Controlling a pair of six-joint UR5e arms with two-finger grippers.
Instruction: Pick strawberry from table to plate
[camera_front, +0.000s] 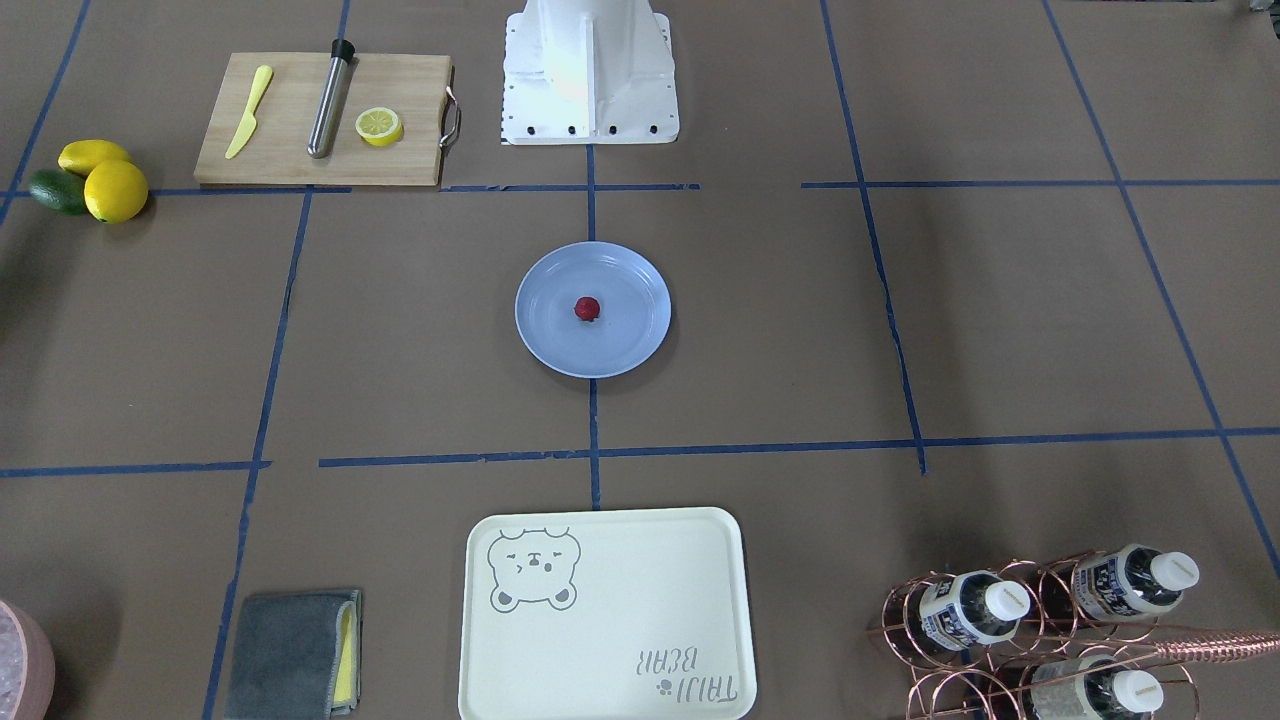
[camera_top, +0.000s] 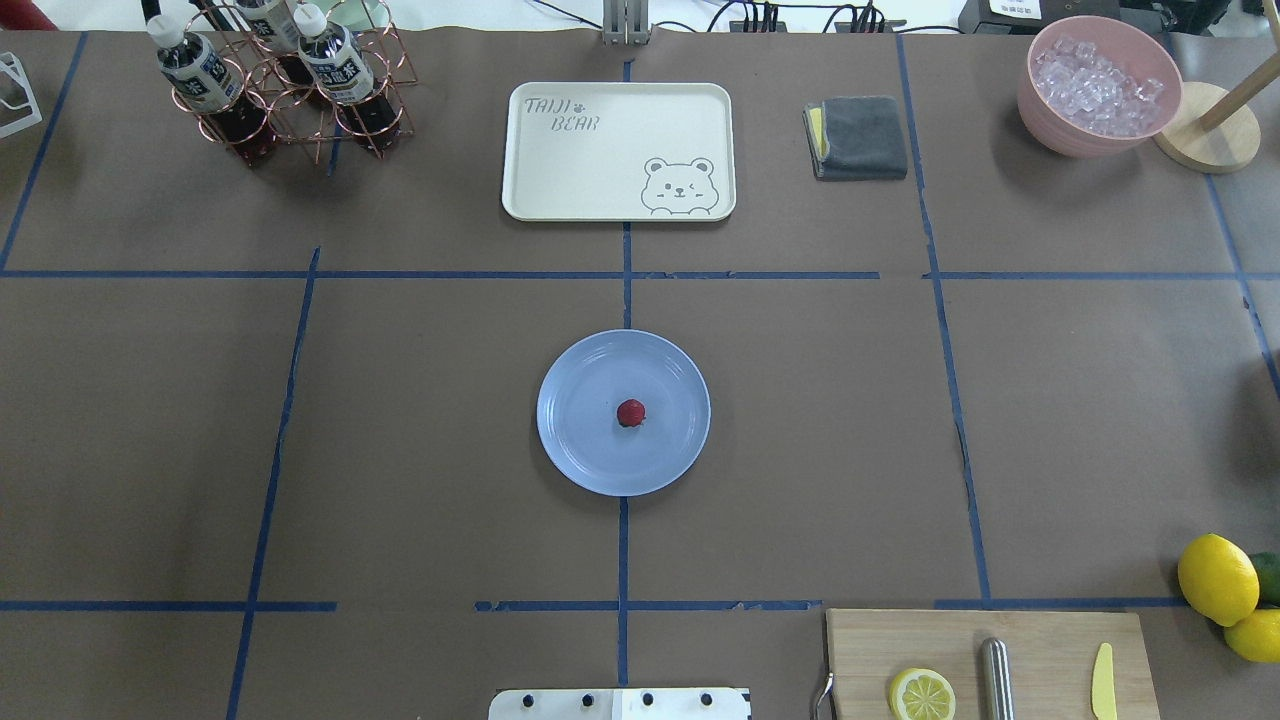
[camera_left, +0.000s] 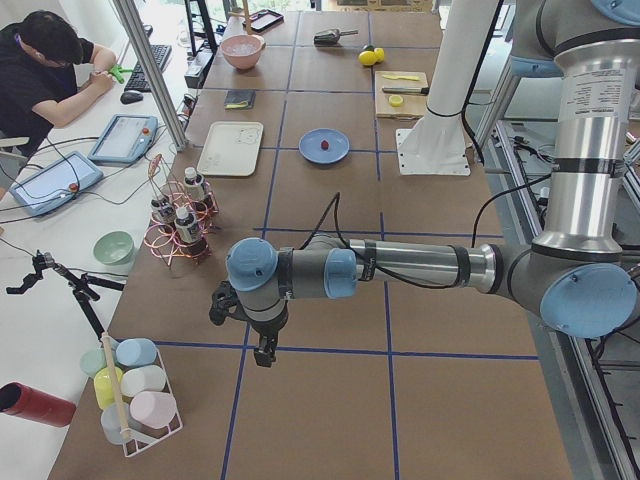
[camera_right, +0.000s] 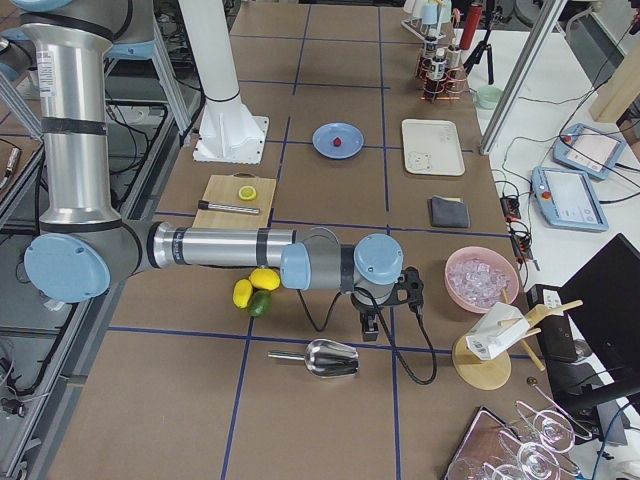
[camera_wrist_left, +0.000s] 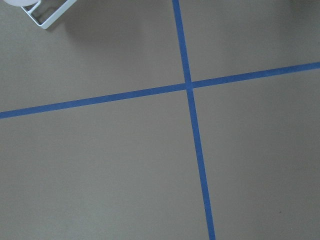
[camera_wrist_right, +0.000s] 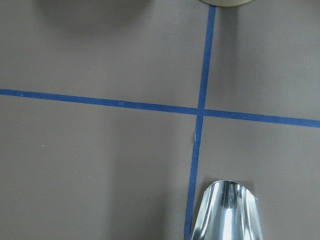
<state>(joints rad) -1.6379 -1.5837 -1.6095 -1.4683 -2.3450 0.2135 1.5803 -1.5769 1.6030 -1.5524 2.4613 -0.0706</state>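
Left arm (camera_left: 410, 265) and right arm (camera_right: 220, 247) stretch out level — left end effector (camera_left: 265, 352) and right end effector (camera_right: 370, 328) point down.

"TAIJI BEAR" printed on cream tray (camera_top: 560, 190).

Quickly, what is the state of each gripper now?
Left gripper: cannot be told, it shows only in a side view.
Right gripper: cannot be told, same reason.

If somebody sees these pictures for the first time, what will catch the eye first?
The small dark-red strawberry lying at the middle of the round light blue plate, central on the brown-paper table. Next, the pink bowl of clear ice cubes at the far right corner in the overhead view.
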